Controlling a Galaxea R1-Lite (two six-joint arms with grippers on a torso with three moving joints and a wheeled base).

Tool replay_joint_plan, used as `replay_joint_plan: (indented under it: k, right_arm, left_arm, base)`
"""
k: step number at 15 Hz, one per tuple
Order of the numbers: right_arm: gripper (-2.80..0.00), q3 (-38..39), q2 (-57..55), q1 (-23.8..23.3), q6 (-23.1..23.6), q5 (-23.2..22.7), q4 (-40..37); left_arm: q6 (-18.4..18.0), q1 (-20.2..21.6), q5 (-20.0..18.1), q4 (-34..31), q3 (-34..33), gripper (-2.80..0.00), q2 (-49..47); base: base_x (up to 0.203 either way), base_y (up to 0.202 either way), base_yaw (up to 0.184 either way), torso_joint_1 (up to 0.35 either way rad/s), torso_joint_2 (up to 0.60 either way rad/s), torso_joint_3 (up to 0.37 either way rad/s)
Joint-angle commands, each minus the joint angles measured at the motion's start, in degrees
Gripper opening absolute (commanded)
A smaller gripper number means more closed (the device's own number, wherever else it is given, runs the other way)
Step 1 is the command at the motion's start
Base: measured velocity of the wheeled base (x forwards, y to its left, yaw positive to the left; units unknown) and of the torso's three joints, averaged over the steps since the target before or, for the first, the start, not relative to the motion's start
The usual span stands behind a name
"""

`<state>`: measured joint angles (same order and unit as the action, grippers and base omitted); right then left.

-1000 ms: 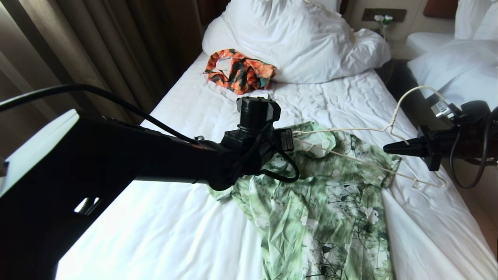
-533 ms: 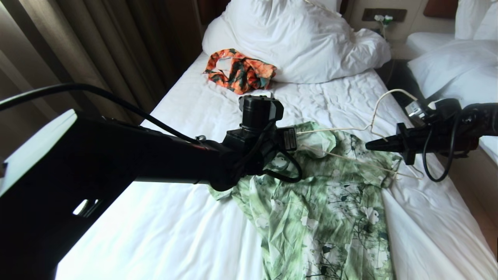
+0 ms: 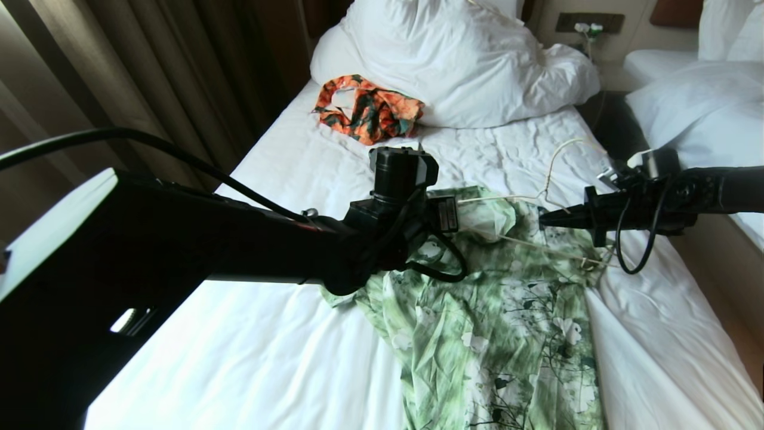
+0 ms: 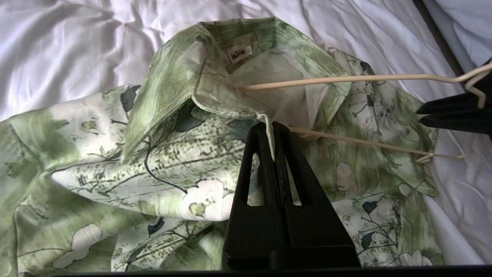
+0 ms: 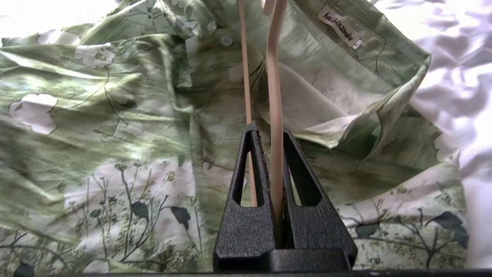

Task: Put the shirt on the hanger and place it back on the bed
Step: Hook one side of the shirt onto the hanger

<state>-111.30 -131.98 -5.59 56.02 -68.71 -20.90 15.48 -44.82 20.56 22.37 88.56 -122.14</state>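
Note:
The green floral shirt (image 3: 507, 334) lies on the bed (image 3: 268, 334) with its collar raised. My left gripper (image 4: 271, 127) is shut on the shirt's front edge just below the collar and holds it up; in the head view its fingers are hidden behind the wrist camera. My right gripper (image 3: 546, 220) reaches in from the right and is shut on the cream hanger (image 3: 513, 198) near its hook. One hanger (image 4: 346, 79) arm runs into the open collar, and the bottom bar slips under the collar flap. The right wrist view shows the hanger (image 5: 275, 77) wire between the jaws of my right gripper (image 5: 269, 132), over the shirt (image 5: 115, 115).
An orange patterned garment (image 3: 370, 110) lies by the white pillows (image 3: 459, 60) at the head of the bed. Brown curtains (image 3: 149, 77) hang along the left side. A second white bed (image 3: 698, 101) stands to the right across a narrow gap.
My right gripper has moved left with the hanger, sliding its far end deeper into the collar. The left gripper has kept its hold and stayed nearly still.

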Motion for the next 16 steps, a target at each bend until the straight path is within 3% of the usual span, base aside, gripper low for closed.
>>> replay_joint_plan:
  k: [1,6,10,14,16]
  right_arm:
    - [-2.8,0.34,0.12,0.77,-0.74,-0.38,1.41]
    - [-2.8,4.83,2.69,4.32,-0.71,-0.46,1.65]
    - [-2.8,7.08,6.63,6.49,-0.74,-0.55,1.62]
    - [-2.8,15.12,15.96,9.15,-0.6,-0.83,1.65]
    - [-2.8,19.6,19.57,10.39,-0.53,-1.12,1.71]
  left_arm:
    - [0.04,-0.54,0.03,0.12,0.57,-2.8,-0.11]
    - [-0.67,-2.65,0.18,-1.76,7.73,-2.8,-2.35]
    - [-0.82,-9.11,-0.18,-1.96,9.03,-2.8,-2.16]
    - [-0.87,-16.46,-6.02,-4.13,6.82,-2.8,3.83]
    - [-0.81,-19.71,-7.23,-6.41,6.88,-2.8,5.46]
  base:
    - [0.0,0.0,0.0,0.0,0.0,0.0]
    - [0.0,0.0,0.0,0.0,0.0,0.0]
    - [0.0,0.0,0.0,0.0,0.0,0.0]
    - [0.0,0.0,0.0,0.0,0.0,0.0]
    - [0.0,0.0,0.0,0.0,0.0,0.0]
